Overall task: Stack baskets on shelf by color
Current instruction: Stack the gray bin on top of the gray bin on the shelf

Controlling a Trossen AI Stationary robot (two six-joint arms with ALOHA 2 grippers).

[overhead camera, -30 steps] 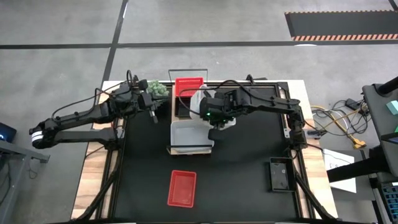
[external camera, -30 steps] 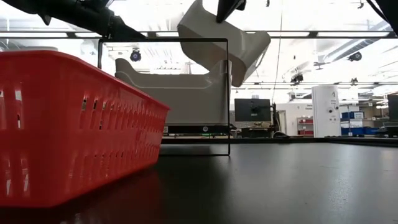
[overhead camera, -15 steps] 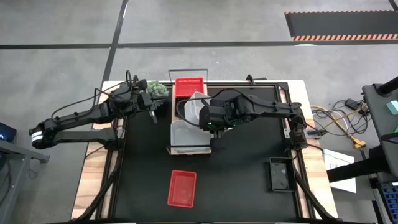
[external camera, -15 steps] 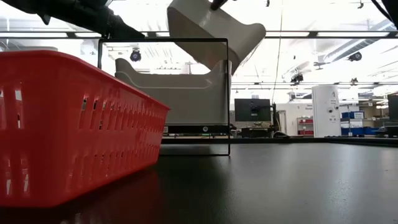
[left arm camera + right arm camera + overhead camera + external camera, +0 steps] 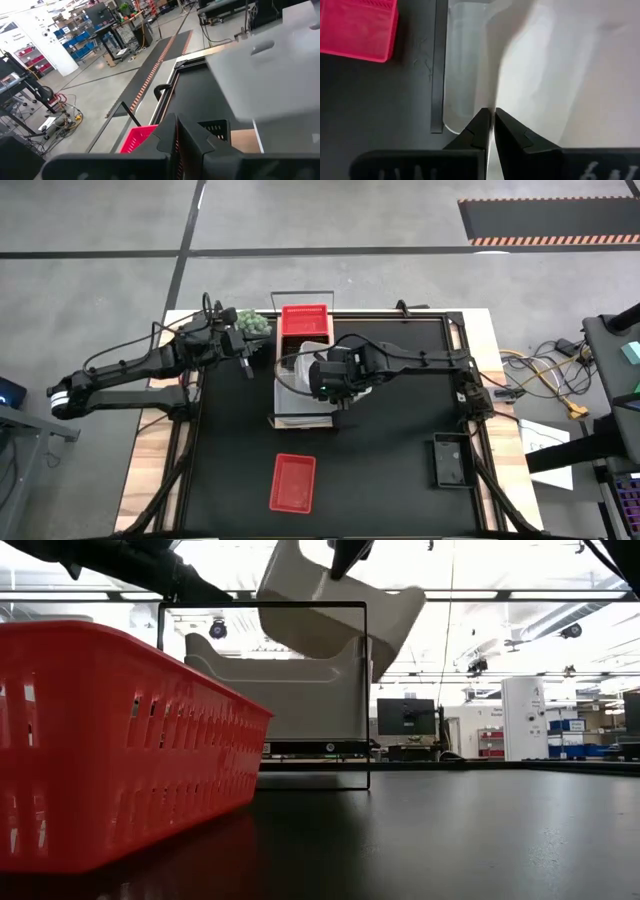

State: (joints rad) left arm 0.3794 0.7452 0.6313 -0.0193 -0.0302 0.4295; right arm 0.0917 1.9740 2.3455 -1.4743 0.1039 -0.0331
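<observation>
Right fingers pinch a tilted white basket above another white basket.

Workshop (storage racks, hazard-striped floor)

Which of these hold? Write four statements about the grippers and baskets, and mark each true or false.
1. The right gripper pinches a white basket by its wall. True.
2. That white basket hangs level. False: it is tilted.
3. A red basket lies on the black tabletop. True.
4. The left gripper holds a black basket. False: its fingers are shut on nothing, beside the green plant.
</observation>
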